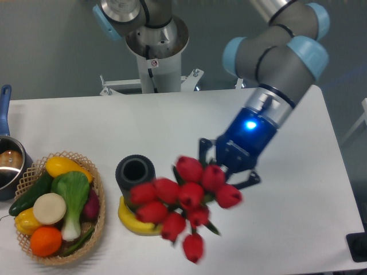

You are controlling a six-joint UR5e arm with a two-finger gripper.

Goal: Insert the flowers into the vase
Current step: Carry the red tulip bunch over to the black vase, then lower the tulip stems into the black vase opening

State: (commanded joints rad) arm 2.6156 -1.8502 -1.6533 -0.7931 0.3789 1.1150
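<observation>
Your gripper (pixel 229 166) is clamped on the flowers (pixel 183 200), buds hanging blurred beside the vase (pixel 135 175), above the banana (pixel 135 220). They look light and floppy; keep your hold on the stems. Farther left sits the basket (pixel 97 195).

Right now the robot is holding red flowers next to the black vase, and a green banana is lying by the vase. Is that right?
Almost. The banana lying by the vase is yellow, not green, as the fixed camera shows. The rest is right: the gripper holds the red flowers next to the black vase.
</observation>
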